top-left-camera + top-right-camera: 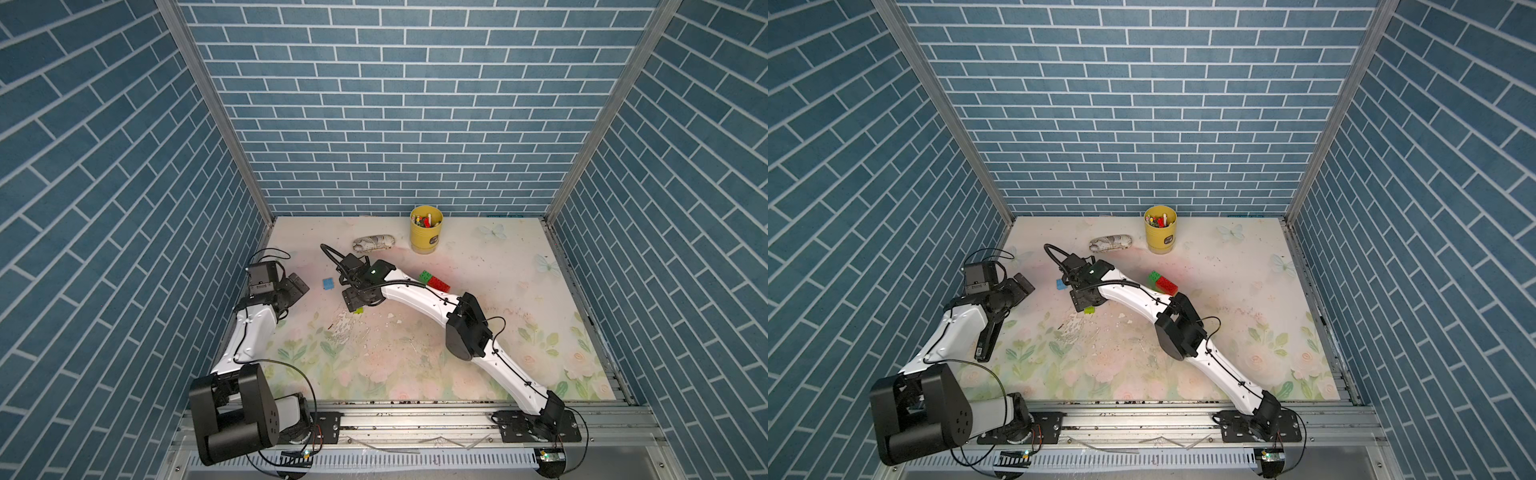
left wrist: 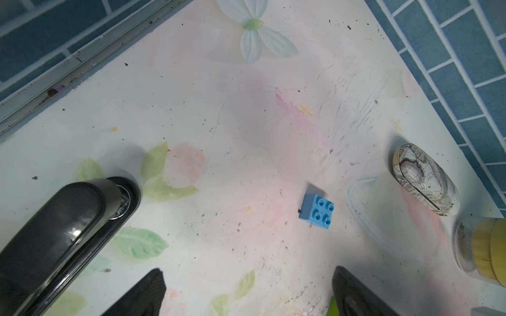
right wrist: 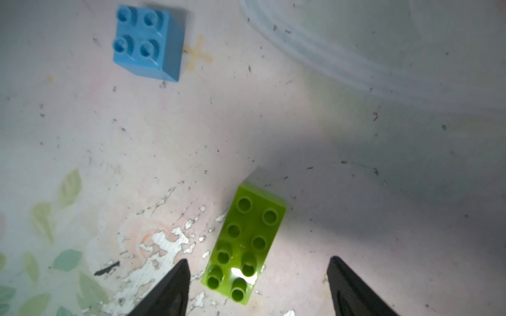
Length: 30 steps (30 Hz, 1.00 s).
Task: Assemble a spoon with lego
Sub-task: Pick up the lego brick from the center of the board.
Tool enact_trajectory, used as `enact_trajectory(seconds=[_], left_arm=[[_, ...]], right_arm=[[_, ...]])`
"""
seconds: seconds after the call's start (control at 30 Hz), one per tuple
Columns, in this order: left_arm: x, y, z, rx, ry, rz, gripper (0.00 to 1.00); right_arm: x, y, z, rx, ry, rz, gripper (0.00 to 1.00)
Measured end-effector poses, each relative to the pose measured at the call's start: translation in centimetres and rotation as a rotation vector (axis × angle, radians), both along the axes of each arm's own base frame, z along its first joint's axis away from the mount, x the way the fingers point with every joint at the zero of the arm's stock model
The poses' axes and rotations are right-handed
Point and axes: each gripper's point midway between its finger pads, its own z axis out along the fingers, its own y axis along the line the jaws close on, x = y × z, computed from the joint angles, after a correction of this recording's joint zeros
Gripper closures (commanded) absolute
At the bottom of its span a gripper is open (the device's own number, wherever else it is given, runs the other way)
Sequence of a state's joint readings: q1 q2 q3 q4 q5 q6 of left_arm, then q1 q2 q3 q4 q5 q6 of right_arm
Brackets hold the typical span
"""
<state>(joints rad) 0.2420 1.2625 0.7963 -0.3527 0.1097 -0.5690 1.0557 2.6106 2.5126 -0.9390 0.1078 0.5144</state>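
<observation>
The lego lies scattered on the flowered mat, and the spoon is not in view. A lime oblong brick [image 3: 246,246] lies studs up between the fingers of my right gripper [image 3: 258,262], which is open and touches nothing. In both top views this gripper [image 1: 356,305] [image 1: 1086,303] hangs over the lime brick [image 1: 358,310]. A light-blue square brick [image 1: 328,283] [image 2: 316,210] [image 3: 147,41] sits just left of it. A green brick [image 1: 425,276] and a red brick [image 1: 439,284] lie side by side behind the right arm. My left gripper [image 1: 300,286] [image 2: 250,290] is open and empty, left of the blue brick.
A yellow cup [image 1: 424,237] of small bits stands at the back. A map-printed case [image 1: 373,244] [image 2: 425,179] lies left of it. A black stapler [image 1: 987,334] [image 2: 68,232] lies by the left arm. Blue brick-pattern walls close in three sides.
</observation>
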Motion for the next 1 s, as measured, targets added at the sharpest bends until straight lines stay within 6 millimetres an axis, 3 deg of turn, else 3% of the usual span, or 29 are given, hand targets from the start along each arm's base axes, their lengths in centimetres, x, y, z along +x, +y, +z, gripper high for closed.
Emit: enact_trajectory(seconds=[0.2,0.47,0.6,0.77,1.0], left_arm=[[0.0,0.0,0.0,0.000,0.000,0.000,0.03],[-0.1,0.0,0.1,0.001,-0.004,0.001,0.03],[-0.1,0.0,0.2,0.003,-0.007,0.001,0.03],[-0.1,0.0,0.2,0.003,-0.007,0.001,0.03],[-0.1,0.1,0.2,0.006,-0.008,0.003,0.03]], right_arm=[[0.5,0.4,0.6,0.017,-0.015,-0.010,0.24],[0.4,0.0,-1.8,-0.016,0.020,-0.008,0.25],[0.3,-0.4,-2.2,-0.041,0.021,-0.011,0.33],[0.4,-1.0,-2.3,-0.068,0.010,-0.011,0.49],[0.4,-0.9,-2.4,-0.068,0.007,0.005,0.52]])
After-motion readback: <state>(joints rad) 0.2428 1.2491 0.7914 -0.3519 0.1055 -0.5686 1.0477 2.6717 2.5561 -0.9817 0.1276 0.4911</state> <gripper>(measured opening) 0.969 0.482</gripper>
